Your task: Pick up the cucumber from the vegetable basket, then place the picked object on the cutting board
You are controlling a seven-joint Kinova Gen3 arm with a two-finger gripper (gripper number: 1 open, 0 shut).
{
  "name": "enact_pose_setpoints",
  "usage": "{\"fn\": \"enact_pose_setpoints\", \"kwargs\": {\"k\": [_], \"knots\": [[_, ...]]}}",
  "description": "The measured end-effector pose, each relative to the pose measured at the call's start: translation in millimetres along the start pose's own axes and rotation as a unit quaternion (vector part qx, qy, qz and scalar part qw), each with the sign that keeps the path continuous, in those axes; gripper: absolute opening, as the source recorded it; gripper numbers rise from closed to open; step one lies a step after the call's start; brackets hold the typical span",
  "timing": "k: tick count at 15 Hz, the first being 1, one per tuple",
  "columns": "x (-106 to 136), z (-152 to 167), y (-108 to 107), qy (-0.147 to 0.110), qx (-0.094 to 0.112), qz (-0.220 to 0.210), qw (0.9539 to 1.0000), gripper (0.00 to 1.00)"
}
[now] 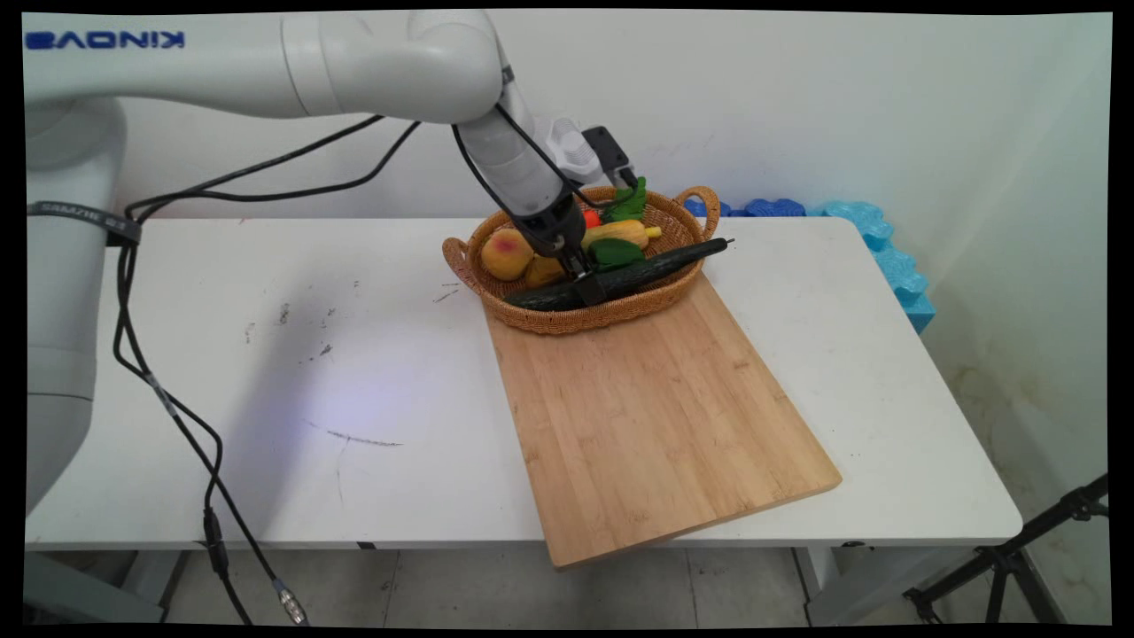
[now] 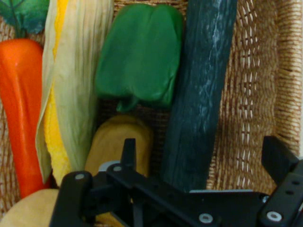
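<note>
Wicker basket (image 1: pixel 682 292), L to R: peach (image 1: pixel 506 254), carrot (image 2: pixel 16 104), corn (image 2: pixel 71 94), green pepper (image 2: pixel 139 54), cucumber (image 2: pixel 201 99); gripper (image 1: pixel 586 285) down in basket w/ fingers apart astride cucumber, not clamped; judged: centre before closing; cutting board (image 1: pixel 656 399) adj.

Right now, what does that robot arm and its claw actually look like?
The arm is glossy white with rounded joints and blue KINOVA lettering. Black cables hang loose from it. Its gripper is black, with a bolted metal linkage and two flat fingers.
</note>
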Motion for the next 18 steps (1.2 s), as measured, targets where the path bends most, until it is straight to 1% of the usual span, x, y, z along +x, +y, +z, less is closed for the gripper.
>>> {"fn": "enact_pose_setpoints", "kwargs": {"k": [7,8,14,18], "knots": [[6,24,0,-0.001,0.000,0.016,0.9999,1.00],[7,26,1,-0.001,0.000,0.019,0.9998,0.00],[10,37,-1,0.002,0.005,0.029,0.9996,0.00],[14,34,-6,0.011,0.010,0.026,0.9995,0.00]]}}
